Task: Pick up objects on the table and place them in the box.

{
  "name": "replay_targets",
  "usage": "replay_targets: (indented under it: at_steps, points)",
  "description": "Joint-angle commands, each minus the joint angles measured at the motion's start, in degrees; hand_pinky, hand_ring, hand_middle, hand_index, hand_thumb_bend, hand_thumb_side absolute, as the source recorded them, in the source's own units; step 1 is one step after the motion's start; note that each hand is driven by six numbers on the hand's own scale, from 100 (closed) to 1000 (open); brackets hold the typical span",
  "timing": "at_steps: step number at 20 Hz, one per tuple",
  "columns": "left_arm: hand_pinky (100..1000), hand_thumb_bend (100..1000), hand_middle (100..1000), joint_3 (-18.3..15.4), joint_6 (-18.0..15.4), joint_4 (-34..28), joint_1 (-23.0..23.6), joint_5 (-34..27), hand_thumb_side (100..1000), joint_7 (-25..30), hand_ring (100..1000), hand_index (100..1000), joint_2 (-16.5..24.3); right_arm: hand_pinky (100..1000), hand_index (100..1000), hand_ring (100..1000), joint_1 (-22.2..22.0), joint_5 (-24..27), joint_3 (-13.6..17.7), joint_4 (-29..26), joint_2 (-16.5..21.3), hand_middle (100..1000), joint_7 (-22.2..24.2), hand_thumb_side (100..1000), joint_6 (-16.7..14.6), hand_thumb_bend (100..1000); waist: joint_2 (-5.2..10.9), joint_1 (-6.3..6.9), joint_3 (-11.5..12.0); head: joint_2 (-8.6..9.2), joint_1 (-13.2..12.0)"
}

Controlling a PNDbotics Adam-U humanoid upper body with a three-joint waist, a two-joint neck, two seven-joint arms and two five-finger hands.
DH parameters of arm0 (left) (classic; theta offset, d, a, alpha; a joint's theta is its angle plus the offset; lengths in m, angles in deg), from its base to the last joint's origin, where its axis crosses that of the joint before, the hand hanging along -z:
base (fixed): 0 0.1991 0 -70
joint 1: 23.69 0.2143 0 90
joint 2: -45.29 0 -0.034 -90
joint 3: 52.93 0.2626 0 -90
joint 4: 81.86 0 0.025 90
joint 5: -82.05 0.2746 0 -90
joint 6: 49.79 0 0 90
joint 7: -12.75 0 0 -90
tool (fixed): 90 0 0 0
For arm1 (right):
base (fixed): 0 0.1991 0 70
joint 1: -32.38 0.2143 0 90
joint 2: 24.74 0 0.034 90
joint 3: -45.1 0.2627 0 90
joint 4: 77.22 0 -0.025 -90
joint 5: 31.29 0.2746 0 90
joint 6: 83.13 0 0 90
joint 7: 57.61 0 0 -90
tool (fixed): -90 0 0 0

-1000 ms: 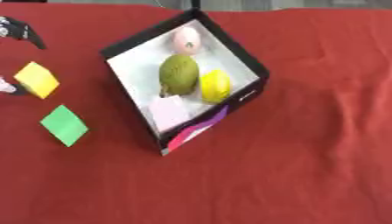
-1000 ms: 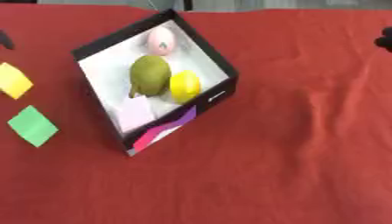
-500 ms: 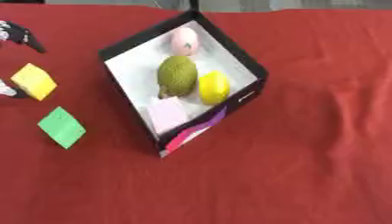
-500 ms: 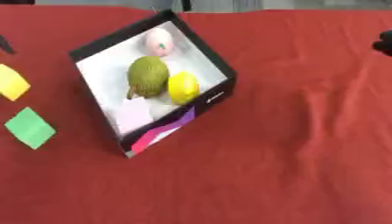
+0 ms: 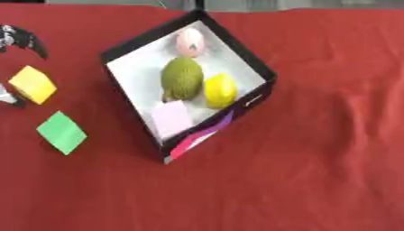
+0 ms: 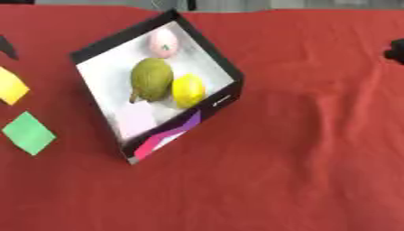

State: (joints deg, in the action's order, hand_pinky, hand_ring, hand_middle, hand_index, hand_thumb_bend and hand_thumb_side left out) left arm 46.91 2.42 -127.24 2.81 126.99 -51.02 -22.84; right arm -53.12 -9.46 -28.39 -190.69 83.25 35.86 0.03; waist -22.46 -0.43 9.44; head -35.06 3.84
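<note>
**Box half filled, two blocks outside**

On the red desk sits the black box, holding a pink ball, a green fruit, a yellow lemon and a pale pink block. Left of it lie a yellow block and a green block. Around the yellow block, the left robot hand is spread open, holding nothing. At the right edge a dark bit of the right robot hand shows; its fingers I cannot tell.

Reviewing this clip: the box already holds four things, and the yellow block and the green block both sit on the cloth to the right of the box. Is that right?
Not quite. The yellow block and the green block lie on the cloth to the left of the box, not the right; the left eye view shows it. The box does hold four things.
</note>
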Motion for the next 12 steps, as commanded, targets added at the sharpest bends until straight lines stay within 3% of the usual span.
replay_targets:
  at_steps: [1, 12]
  points:
    - [806, 763, 741, -1.6, -3.6, 0.8, -1.2, 2.2, 100, 2.6, 807, 782, 1.3, 942, 945, 797, 0.3, -0.7, 0.3, -1.1, 0.7, 735, 0.2, 584, 0.2, 100, 0.83, 0.15, -0.1, 0.89, -0.4]
    - [803, 770, 756, -3.2, -2.4, 2.9, -1.7, 5.2, 100, -0.9, 809, 799, 0.5, 944, 945, 794, 0.5, -1.9, 0.1, -1.1, -0.1, 733, 0.5, 579, 0.8, 100, 0.38, 0.09, -0.5, 1.22, -0.9]
